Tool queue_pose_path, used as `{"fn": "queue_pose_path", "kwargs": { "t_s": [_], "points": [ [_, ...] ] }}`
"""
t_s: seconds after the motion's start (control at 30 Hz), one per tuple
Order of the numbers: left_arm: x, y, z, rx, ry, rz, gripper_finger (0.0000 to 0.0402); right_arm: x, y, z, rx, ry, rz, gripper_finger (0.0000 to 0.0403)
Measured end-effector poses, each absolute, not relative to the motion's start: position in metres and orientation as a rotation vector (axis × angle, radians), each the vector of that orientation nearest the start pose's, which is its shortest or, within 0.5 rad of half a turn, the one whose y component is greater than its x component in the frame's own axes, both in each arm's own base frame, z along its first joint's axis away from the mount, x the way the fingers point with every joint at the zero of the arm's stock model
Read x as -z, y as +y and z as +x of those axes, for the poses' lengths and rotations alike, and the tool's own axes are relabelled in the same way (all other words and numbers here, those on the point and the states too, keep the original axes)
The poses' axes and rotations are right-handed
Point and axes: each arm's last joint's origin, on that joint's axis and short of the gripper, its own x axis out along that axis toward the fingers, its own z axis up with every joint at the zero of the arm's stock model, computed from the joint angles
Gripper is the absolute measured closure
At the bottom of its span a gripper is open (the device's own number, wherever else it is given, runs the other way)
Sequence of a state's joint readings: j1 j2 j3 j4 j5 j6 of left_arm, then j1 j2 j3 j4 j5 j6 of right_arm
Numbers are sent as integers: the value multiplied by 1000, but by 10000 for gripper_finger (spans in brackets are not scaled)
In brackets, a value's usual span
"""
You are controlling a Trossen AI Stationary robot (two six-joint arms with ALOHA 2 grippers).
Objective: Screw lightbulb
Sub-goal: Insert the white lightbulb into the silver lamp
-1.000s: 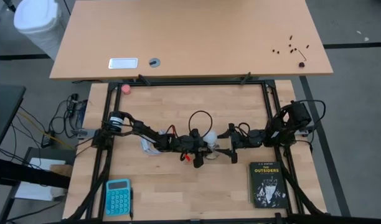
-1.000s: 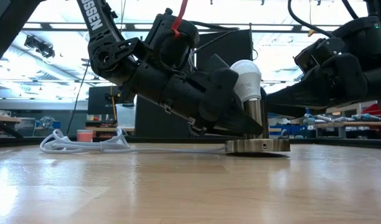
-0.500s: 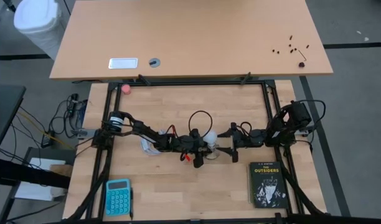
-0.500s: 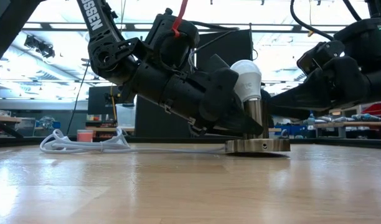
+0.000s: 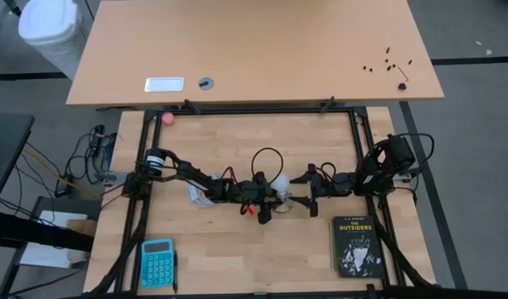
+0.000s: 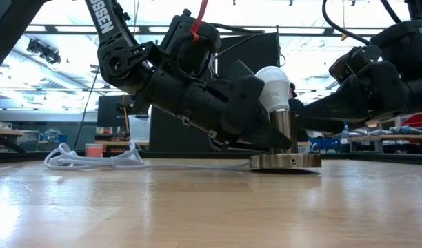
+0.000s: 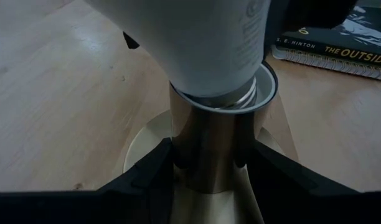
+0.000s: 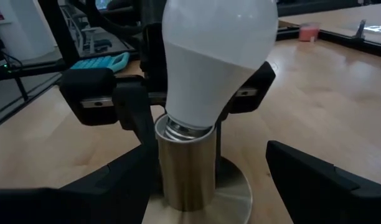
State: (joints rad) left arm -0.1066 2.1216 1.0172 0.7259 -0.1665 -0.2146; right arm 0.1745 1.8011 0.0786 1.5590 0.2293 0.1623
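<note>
L gripper [image 7: 206, 180] sits low at the table, fingers [image 7: 147, 183] closed in on the metal socket tube [image 7: 209, 149], one each side, pressed against it. So it's clamped on the socket, not the bulb, holding the base steady.

R gripper [image 8: 197, 186] is spread wide, one dark finger [image 8: 321, 180] to each side of the socket, neither touching bulb or tube. It grips nothing. In the high view it comes in from the right arm's side, opposite the L gripper [image 5: 265, 199], w/ the bulb between the two.

The lightbulb [image 8: 212, 62] sits in the top of the socket tube [image 8: 184, 168], threads partly showing above the rim [image 7: 240, 102], so prob. not screwed home yet. Its long axis isn't quite plumb: in the low view the lightbulb [image 6: 273, 86] leans a bit toward the L arm's side, away from the R gripper [image 6: 314, 110].

Key relation for the next move: bulb is straight ahead of the R gripper and higher than its fingertips, axis near vertical, fingers straddling the socket below it. R is the free hand, so R looks like the one to take the globe and turn; it'd need to rise to globe height first. L stays as the brace.

Look of the bulb: white, frosted, pear shape, round on top, tapering to a grey threaded base; faint print on the neck [image 7: 249, 37]. Smooth, likely slippery.

Socket base disc [image 6: 285, 161] lies flat on the wooden table [image 6: 197, 207], white cord [image 6: 94, 158] trailing off along it.
</note>
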Motion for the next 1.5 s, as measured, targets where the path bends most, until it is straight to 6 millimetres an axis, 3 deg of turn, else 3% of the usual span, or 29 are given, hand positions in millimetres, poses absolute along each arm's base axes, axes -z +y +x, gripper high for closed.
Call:
{"fn": "queue_pose_path", "kwargs": {
  "t_s": [1.5],
  "points": [
    [-101, -39, 410, -102, 365, -163, 213, -94, 28, 195, 55, 155, 149, 94]
  ]
}}
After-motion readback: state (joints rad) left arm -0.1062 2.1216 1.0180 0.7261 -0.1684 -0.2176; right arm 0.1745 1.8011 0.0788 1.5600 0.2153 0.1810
